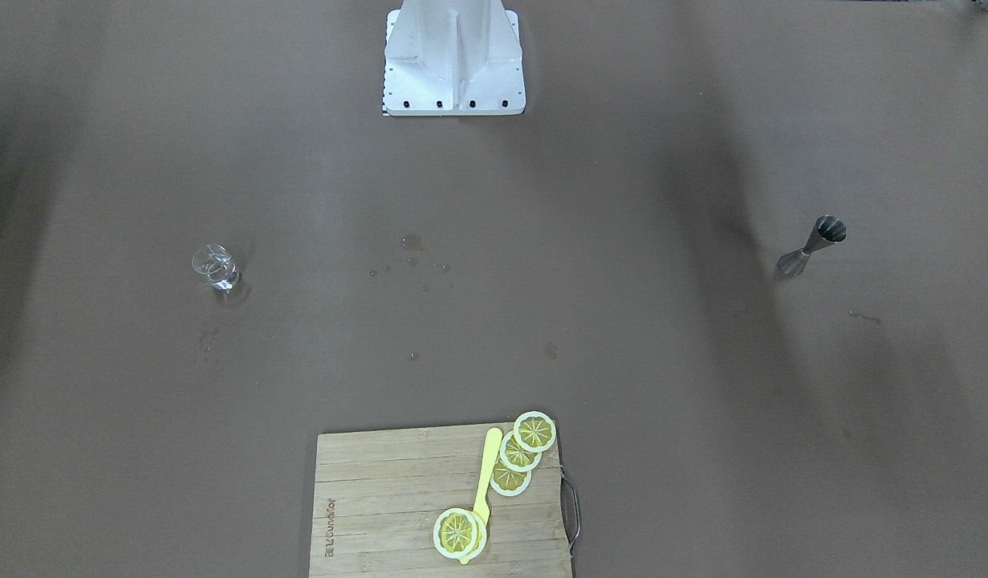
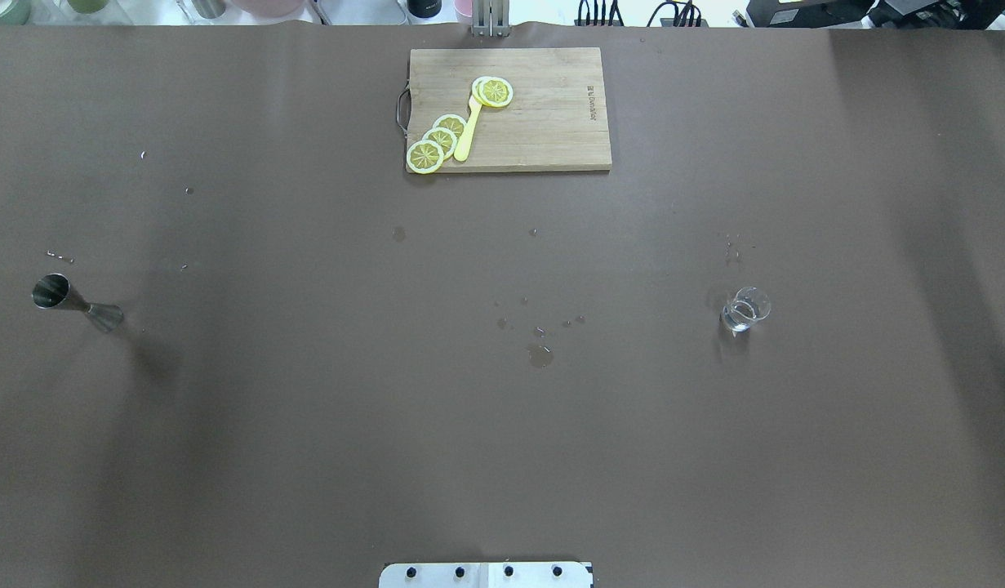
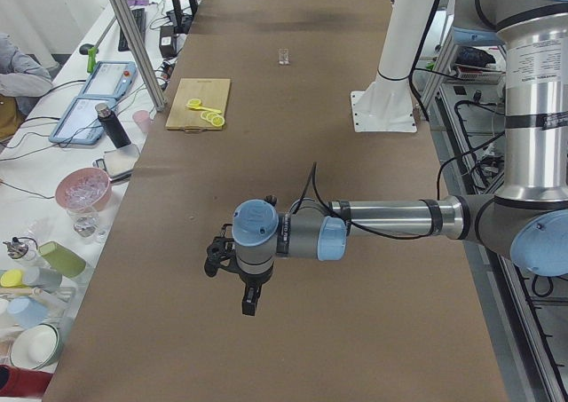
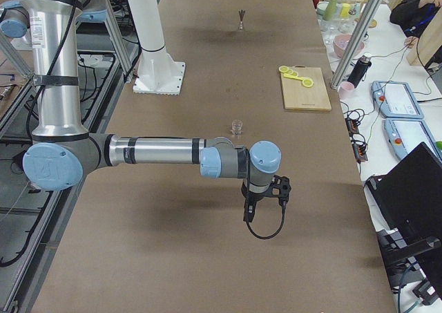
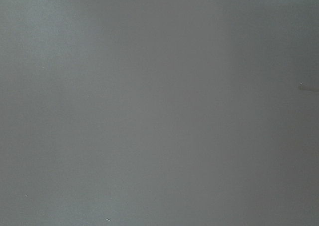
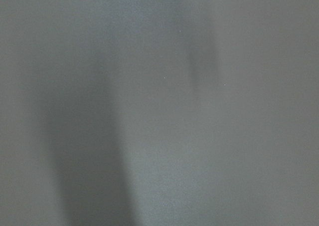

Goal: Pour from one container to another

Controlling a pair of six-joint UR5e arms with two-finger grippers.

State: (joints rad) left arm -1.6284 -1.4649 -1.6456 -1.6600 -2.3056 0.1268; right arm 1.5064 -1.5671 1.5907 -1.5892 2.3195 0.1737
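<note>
A small clear glass (image 2: 744, 309) (image 1: 215, 266) with a little liquid in it stands upright on the robot's right half of the brown table. A steel double-cone jigger (image 2: 76, 302) (image 1: 812, 245) stands on the left half. Both arms hang over the table ends, outside the overhead and front views. The left gripper (image 3: 213, 262) shows only in the exterior left view, far from the jigger, and I cannot tell whether it is open or shut. The right gripper (image 4: 282, 188) shows only in the exterior right view, on the near side of the glass (image 4: 237, 126), and its state cannot be told either. Both wrist views show only bare table.
A wooden cutting board (image 2: 551, 122) with lemon slices (image 2: 437, 140) and a yellow knife (image 2: 468, 131) lies at the far middle edge. Small wet spots (image 2: 540, 354) mark the table centre. The white robot base (image 1: 453, 60) stands at the near middle. Cups and bowls crowd a side bench (image 3: 53, 242).
</note>
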